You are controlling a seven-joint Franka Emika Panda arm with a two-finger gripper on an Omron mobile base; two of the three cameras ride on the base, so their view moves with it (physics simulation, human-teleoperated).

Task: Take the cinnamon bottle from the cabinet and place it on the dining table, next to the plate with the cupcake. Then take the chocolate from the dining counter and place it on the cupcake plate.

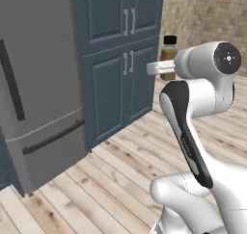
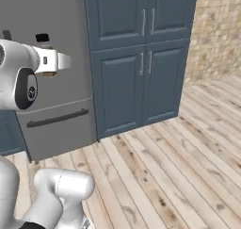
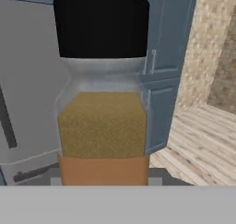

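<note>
the cinnamon bottle (image 3: 102, 103) is off its shelf and up in the air, carried upright by the gripper (image 1: 166, 68) in front of the tall blue double-door cabinets (image 1: 120, 59), with the grey fridge (image 1: 38, 84) to one side and the wooden floor (image 2: 179, 167) well below; nothing bears it but the robot. the jaws are partly closed and clamped on the bottle's lower body, one finger on each side, as the hand view shows with the amber base sitting right between them. in the left base view the black cap (image 1: 170, 40) stands clear above the hand, so the hold is low and the top is free. by the look of it this is a small, stiff, light thing, hard-walled like glass or clear plastic, and its smooth flat side is likely slippery under flat finger pads, so it could turn or slide down if the arm swings sharply. the tan powder fills only part of it, so the weight probably sits low, close to where the fingers press, which should keep it from tipping in the grip. the body below the shoulder looks the right place to take it; the narrower neck and cap would give less to bear on. if it is glass, it would need a gentle set-down on the dining table, base flat and upright, before the jaws let go. the table, plate and chocolate are not in these views, so the carry is judged to have some way to go.
</note>
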